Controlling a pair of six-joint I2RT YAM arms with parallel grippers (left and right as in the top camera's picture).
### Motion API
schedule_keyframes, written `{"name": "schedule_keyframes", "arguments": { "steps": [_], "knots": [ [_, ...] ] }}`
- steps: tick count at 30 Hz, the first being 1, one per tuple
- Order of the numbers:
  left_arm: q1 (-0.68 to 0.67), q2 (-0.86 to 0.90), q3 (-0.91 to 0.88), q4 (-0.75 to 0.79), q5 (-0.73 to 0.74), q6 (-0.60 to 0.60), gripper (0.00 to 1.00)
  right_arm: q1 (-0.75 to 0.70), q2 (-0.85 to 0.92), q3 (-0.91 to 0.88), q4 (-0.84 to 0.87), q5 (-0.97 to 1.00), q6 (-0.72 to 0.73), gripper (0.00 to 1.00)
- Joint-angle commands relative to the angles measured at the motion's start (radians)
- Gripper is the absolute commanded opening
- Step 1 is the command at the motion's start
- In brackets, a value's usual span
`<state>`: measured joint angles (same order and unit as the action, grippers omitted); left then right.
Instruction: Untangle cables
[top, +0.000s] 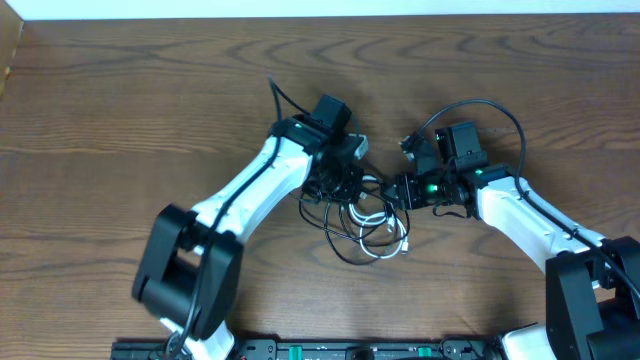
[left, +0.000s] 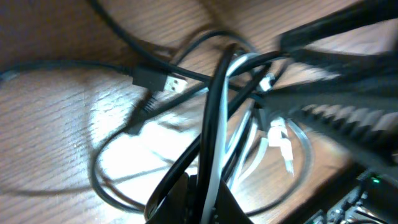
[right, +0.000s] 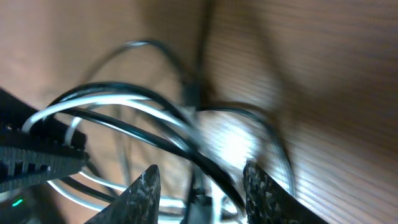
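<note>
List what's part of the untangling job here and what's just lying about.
Job:
- black cable
- white cable, looped through the black one
- left claw, shut on the black cable
- right claw, open, strands passing between its fingers

Lying about:
- wooden table
- arm wires, thicker, fixed to the robot

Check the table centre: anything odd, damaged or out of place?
No damage or spill visible. The one oddity is the tangle of thin black and white cables at mid-table: loops cross over each other. The left gripper is shut on strands of it; the right gripper, open, straddles others.
</note>
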<state>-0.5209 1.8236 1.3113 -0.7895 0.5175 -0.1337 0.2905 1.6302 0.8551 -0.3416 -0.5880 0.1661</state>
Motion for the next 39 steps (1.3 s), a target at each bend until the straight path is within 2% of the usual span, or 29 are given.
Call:
{"name": "schedule_keyframes", "arguments": {
  "steps": [1,5,8,16,24,33,39],
  "knots": [
    [0.002,-0.058,0.017,-0.005,0.046,0.002,0.07,0.002,0.012,0.0,0.008,-0.166,-0.051,0.39],
    [0.002,-0.084,0.017,-0.006,0.148,0.002,0.07,0.016,0.012,-0.001,0.005,-0.133,-0.051,0.39],
    [0.002,-0.099,0.017,-0.006,0.21,0.002,0.07,0.026,0.012,0.0,-0.004,-0.019,-0.03,0.41],
    [0.005,-0.179,0.017,-0.006,0.235,0.014,0.08,0.038,0.012,-0.001,-0.087,0.397,0.201,0.42],
    [0.08,-0.315,0.017,-0.013,0.231,0.028,0.07,0.037,0.012,-0.001,-0.245,0.668,0.45,0.47],
    [0.217,-0.394,0.017,-0.014,0.232,0.027,0.07,0.037,0.012,-0.001,-0.283,0.709,0.495,0.5],
    [0.229,-0.392,0.016,-0.018,0.223,0.029,0.07,0.037,0.012,-0.001,-0.284,0.701,0.495,0.51]
  ]
}}
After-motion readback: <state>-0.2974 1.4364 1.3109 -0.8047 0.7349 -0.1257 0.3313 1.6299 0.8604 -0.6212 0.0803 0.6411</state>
